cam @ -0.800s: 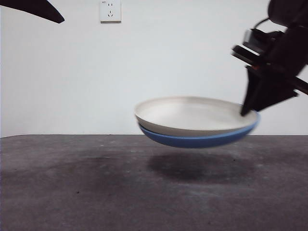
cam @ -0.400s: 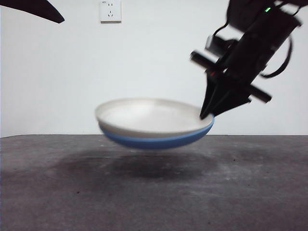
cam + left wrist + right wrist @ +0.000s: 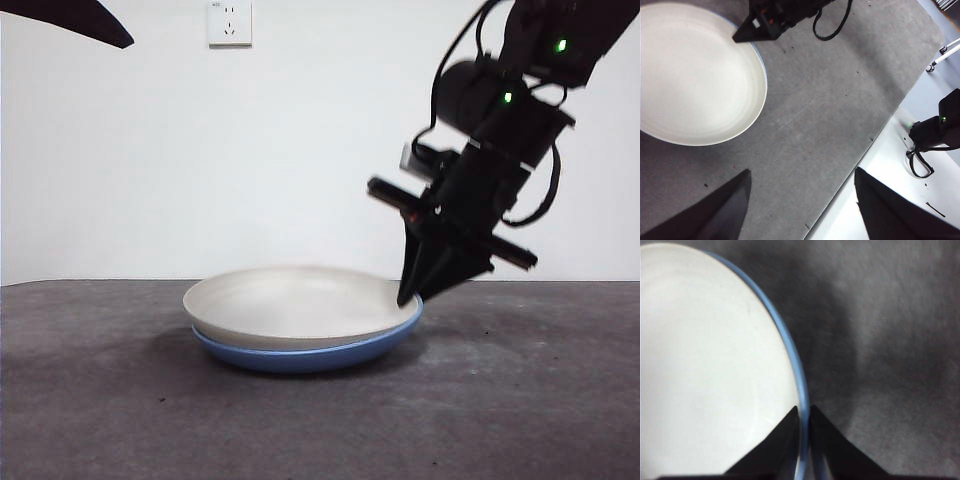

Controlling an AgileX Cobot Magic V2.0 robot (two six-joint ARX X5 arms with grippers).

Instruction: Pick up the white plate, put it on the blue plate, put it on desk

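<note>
the stacked pair has come down: a second ago it hung in the air under the right tool (image 3: 408,297), now the blue plate (image 3: 300,357) sits on the tabletop (image 3: 520,400) with the white plate (image 3: 290,305) nested in it. the right tool is pinched narrow on both rims. the left tool (image 3: 800,210) waits high, spread wide. i judge only the release remains.

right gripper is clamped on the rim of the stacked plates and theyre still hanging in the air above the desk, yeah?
Not in the air: the front view shows the blue plate, with the white plate in it, down on the desk. The right gripper is clamped on their rim.
</note>
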